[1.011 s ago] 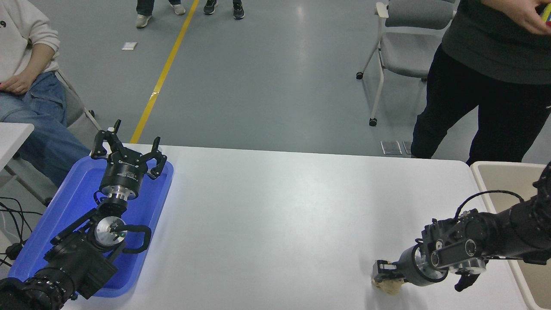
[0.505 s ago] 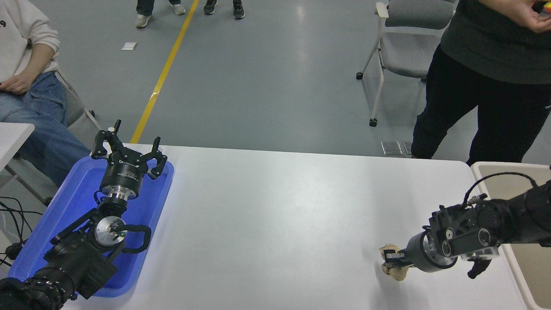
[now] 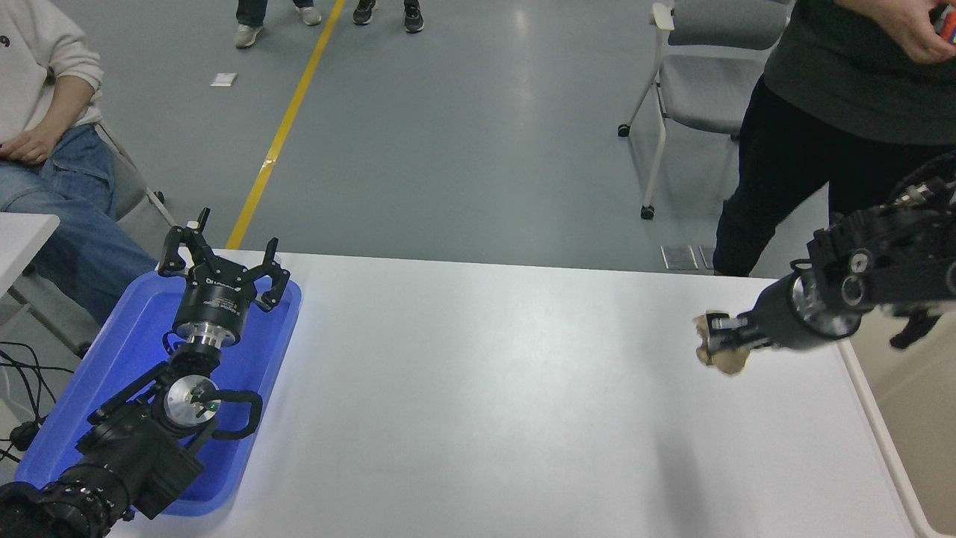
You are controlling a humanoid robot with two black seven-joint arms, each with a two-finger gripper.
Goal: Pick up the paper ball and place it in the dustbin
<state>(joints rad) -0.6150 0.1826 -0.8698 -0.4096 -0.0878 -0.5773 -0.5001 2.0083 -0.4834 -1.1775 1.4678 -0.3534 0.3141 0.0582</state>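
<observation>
Head view shows your right pincer (image 3: 718,342) clenched around the crumpled tan paper ball (image 3: 721,354), lifted off the white surface (image 3: 478,388); next, carry it right over the beige plastic dustbin (image 3: 915,418) and release.

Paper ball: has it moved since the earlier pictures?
Yes. The paper ball, clamped in the right end effector, has risen off the table and shifted right, toward the dustbin.

The white table (image 3: 478,388) carries a blue tray (image 3: 112,359), seemingly overhanging its left edge.
</observation>
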